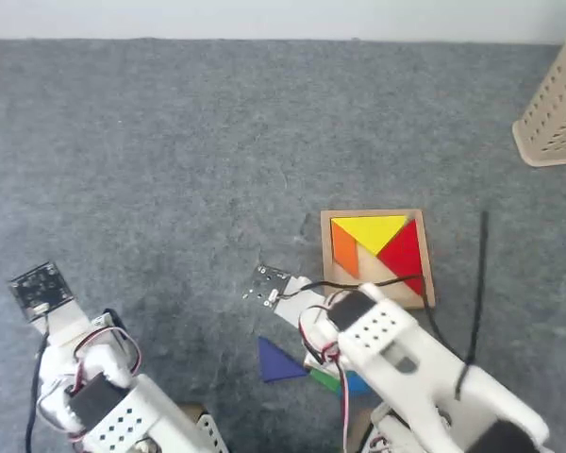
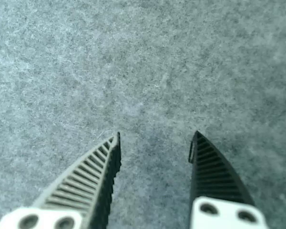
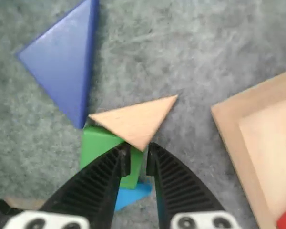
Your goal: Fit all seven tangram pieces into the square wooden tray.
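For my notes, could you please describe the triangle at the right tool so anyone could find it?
Beside the wooden tray, loose pieces lie on grey carpet. The triangle is pinched in the right tool, over a green piece. Only it is unpainted.
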`<state>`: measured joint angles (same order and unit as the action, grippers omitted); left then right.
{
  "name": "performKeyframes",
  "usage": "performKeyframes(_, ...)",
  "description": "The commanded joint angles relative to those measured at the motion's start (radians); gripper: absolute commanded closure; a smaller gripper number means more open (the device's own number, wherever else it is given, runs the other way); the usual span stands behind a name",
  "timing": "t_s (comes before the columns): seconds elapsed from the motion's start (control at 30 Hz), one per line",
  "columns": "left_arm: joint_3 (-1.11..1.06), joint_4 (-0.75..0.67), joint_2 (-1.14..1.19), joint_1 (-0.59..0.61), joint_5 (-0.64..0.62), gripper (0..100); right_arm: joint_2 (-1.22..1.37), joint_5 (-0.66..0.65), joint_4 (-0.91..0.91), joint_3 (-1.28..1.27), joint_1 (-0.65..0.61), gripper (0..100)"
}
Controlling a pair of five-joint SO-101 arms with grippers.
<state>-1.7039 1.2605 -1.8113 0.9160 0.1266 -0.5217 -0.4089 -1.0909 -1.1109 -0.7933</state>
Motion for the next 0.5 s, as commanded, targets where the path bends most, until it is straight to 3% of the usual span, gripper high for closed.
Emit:
performKeyframes(0.0, 0.019, 0.003, -0.011, -0.002, -0.009, 77, 0.079, -0.009, 0.071, 0.028, -0.007, 93.9)
performKeyframes(0.47, 0.019, 0.003, -0.011, -0.002, -0.009, 77, 0.234, 0.066, 0.156, 0.270, -0.002, 93.5)
